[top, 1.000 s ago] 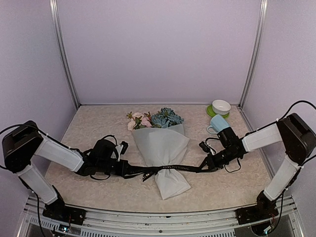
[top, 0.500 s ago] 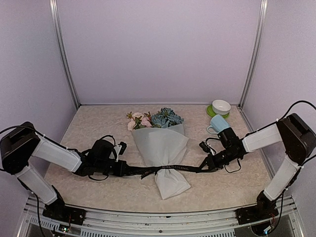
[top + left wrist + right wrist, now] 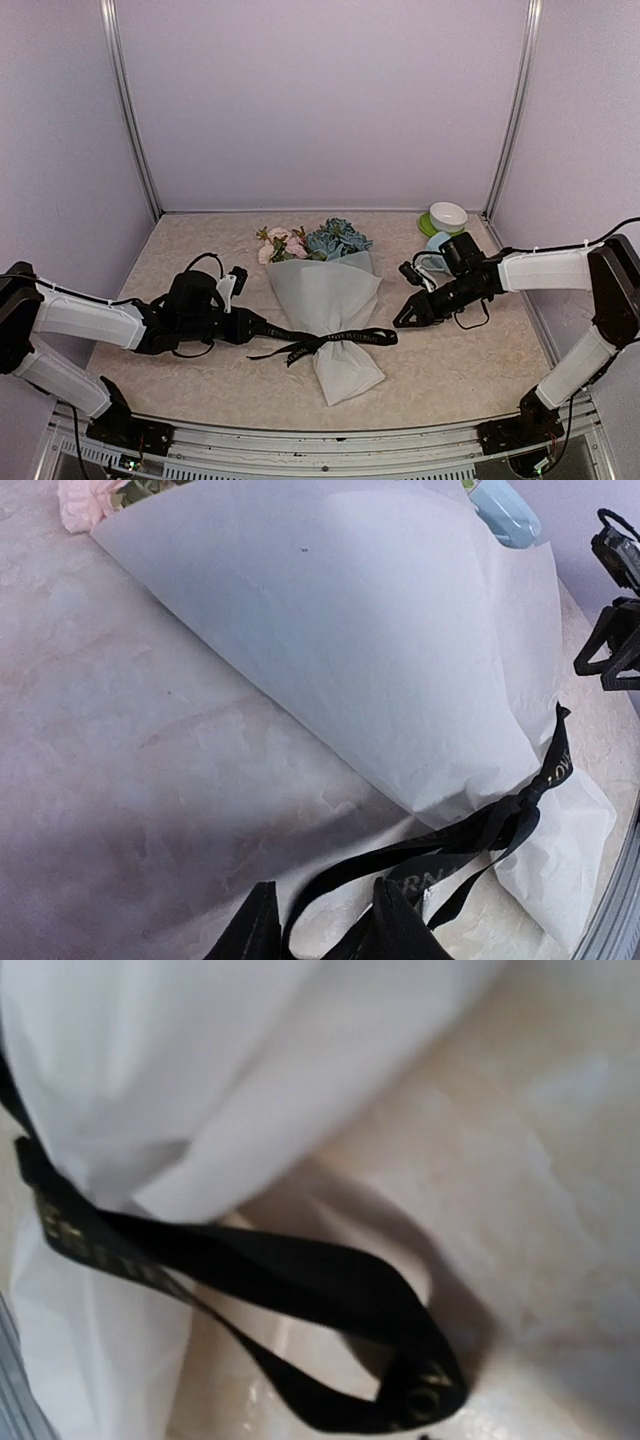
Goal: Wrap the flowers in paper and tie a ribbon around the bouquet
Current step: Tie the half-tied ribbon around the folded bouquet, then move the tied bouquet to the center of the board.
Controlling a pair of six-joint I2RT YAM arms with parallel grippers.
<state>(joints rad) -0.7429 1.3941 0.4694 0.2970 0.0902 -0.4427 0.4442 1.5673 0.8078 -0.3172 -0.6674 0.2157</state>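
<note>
A: We saw frosted white paper [image 3: 325,295] and a black ribbon [image 3: 345,340] with pale lettering.
B: We also noted pink and blue flowers [image 3: 310,243] at upper centre, a pale blue mug [image 3: 433,242] at right, a beige marbled table [image 3: 180,250].

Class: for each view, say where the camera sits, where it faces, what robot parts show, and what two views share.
Top external: above and behind, looking down at the bouquet; both arms, left hand, right hand.
Left wrist: on left arm, facing the paper; own fingers.
Right wrist: close above paper; fingers not clear.
Shared: both wrist views show the ribbon.
</note>
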